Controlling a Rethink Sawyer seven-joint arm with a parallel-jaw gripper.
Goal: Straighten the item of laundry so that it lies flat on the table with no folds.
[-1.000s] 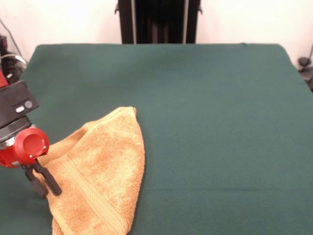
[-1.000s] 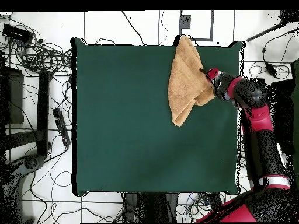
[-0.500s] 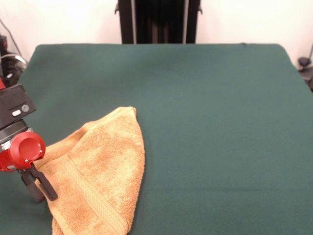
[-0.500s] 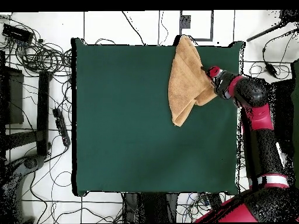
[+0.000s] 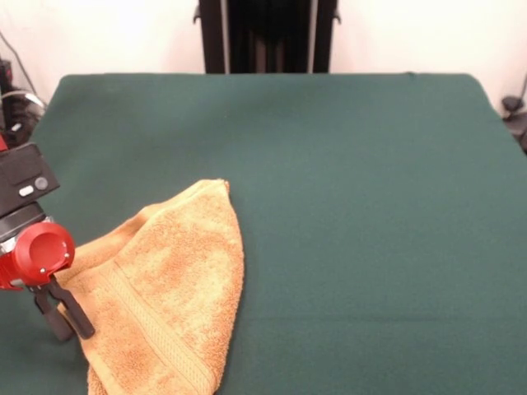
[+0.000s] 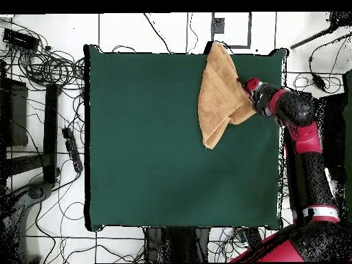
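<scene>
The orange towel lies folded over near a corner of the green counter. The claw stands at its edge, fingers slightly apart, gripping nothing.

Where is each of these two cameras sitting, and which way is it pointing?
Front view: sits raised at the table's side, looking slantwise down across it; shows the gripper and red wrist at left, beside the towel.
Overhead view: hangs above, looking straight down on the table; shows much of the red and black arm reaching to the towel.
Shared: table, towel, gripper.
</scene>
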